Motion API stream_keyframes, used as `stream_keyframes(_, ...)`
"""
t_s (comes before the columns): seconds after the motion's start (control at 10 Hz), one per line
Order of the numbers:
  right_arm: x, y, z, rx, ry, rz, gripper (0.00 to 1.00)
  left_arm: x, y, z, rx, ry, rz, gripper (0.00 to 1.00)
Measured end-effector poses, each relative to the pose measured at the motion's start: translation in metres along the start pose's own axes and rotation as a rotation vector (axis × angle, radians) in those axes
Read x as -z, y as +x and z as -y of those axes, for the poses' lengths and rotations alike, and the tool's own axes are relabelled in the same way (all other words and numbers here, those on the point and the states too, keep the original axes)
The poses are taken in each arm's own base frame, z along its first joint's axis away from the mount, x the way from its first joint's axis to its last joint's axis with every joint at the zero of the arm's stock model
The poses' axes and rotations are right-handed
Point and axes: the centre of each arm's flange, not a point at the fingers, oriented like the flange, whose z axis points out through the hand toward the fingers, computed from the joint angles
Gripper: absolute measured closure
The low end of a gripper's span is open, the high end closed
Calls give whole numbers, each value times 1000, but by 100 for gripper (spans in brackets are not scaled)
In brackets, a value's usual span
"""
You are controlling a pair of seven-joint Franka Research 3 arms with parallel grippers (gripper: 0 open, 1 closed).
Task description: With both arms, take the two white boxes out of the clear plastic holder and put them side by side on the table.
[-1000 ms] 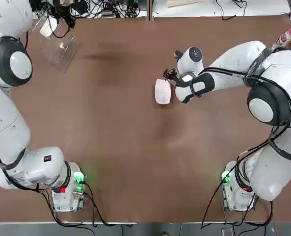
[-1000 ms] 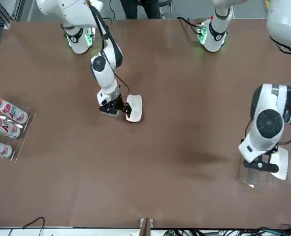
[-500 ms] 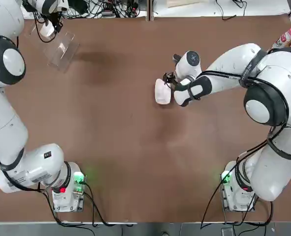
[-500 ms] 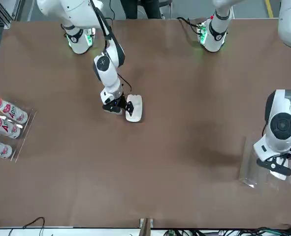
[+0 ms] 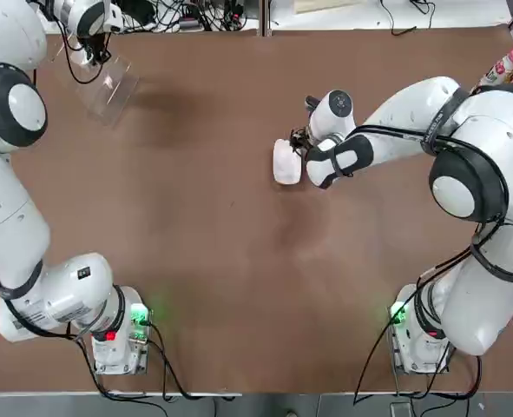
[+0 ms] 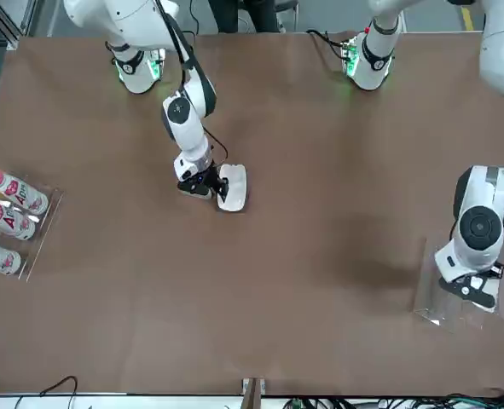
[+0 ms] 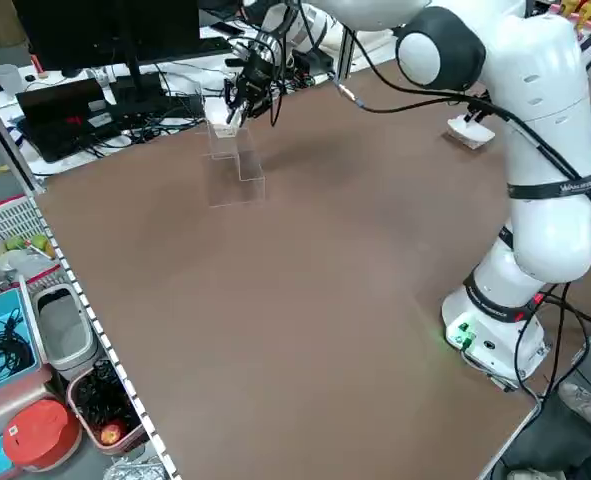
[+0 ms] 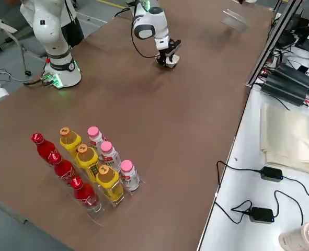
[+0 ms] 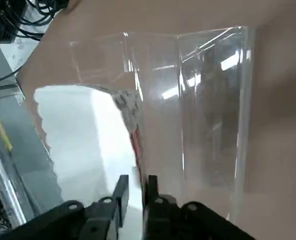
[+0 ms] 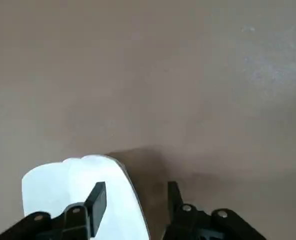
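One white box [image 5: 286, 162] [image 6: 233, 187] lies flat on the table [image 5: 195, 243] right of the middle. My right gripper [image 5: 301, 143] [image 10: 136, 194] hovers at its edge, open, and one finger [image 10: 100, 196] overlaps the box [image 10: 72, 192]. At the far left corner stands the clear plastic holder [image 5: 108, 82] [image 9: 213, 110] [image 7: 237, 170]. The other white box [image 9: 82, 145] [image 7: 220, 108] leans in it. My left gripper [image 9: 135, 189] [image 5: 87, 50] [image 6: 473, 290] is above the holder, its fingers pinched on this box's edge.
A clear rack of pink-capped bottles [image 6: 8, 217] [image 8: 110, 157] sits at the table's right edge, next to red and yellow bottles [image 8: 73, 167]. Cables [image 5: 187, 13] run along the far edge. The arm bases [image 5: 121, 334] [image 5: 417, 334] stand at the near edge.
The left arm has shifted over the holder and its fingers have closed in on the box there. The right gripper's fingers have narrowed beside the lying box, which has not moved.
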Motion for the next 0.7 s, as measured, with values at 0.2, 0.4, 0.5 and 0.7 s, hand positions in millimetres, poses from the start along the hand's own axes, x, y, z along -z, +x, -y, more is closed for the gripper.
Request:
stream_keyframes(0.2, 0, -1, 1, 3, 0, 1, 50, 12, 4, 0, 30, -19, -22, 98)
stream_keyframes(0.4, -2, -6, 3, 17, -5, -1, 63, 43, 8, -7, 97, -113, -51, 98)
stream_keyframes(0.5, -3, -10, 5, 27, -10, -4, 68, 68, 9, -19, 144, -161, -43, 98)
stream_keyframes(0.7, -3, -9, 4, 30, -15, -13, 94, 133, 15, -71, 233, -239, -3, 98)
